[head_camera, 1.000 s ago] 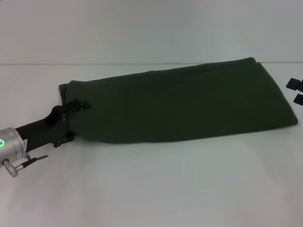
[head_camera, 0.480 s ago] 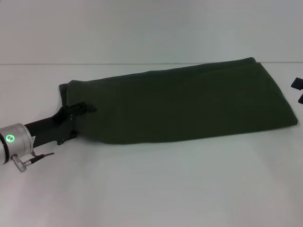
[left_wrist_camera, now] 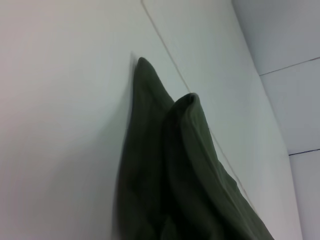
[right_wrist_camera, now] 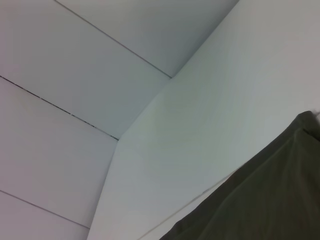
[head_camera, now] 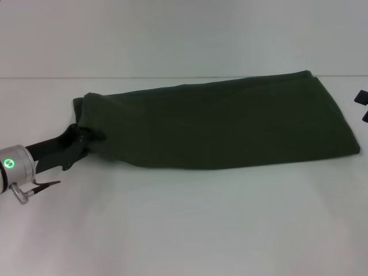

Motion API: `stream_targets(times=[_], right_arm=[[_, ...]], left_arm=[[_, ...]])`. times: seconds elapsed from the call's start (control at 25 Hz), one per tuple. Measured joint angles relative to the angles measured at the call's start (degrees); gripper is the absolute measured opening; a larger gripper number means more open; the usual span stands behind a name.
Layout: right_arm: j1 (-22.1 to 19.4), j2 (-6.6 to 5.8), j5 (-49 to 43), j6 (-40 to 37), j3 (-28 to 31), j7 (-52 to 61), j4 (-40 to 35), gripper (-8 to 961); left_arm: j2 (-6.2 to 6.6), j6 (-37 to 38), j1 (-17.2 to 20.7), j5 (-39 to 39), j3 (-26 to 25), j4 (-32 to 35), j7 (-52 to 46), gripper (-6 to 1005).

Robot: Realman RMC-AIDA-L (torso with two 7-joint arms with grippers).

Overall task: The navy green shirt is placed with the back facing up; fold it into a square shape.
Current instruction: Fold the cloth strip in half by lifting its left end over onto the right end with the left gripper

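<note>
The navy green shirt [head_camera: 230, 123] lies on the white table [head_camera: 184, 224] as a long dark olive band, plain side up, running from left to far right. My left gripper [head_camera: 82, 138] is at its left end, where the cloth bunches up over the black fingers; it is closing on that end. The left wrist view shows the shirt [left_wrist_camera: 175, 175] close up as a raised fold. My right gripper [head_camera: 363, 107] shows only as two separate black fingertips at the right edge, open and just off the shirt's right end. A corner of the shirt [right_wrist_camera: 270, 200] appears in the right wrist view.
A pale wall [head_camera: 184, 34] rises behind the table's back edge. White tabletop stretches in front of the shirt.
My left gripper has barely moved but has begun to close, and the shirt's left end has bunched over its fingers. The right gripper has barely moved.
</note>
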Motion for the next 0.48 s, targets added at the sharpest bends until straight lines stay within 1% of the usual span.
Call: stream_targets(times=[0.08,0.32,0.48], right_arm=[[0.1,0.00,0.0,0.0,0.0,0.0,0.2,824],[0.2,0.00,0.0,0.3,0.0,0.0,0.5,822],[0.3,-0.03,0.0,0.3,0.0,0.0,0.5,821]], left_arm=[[0.03,0.0,0.0,0.0,0.2,0.2,0.1,270],[0.43,-1.2,-0.4,0.0,1.3,0.9,1.0,34],[0.82,-4.5,0.2,0.0,1.4,2.5,2.1,32]])
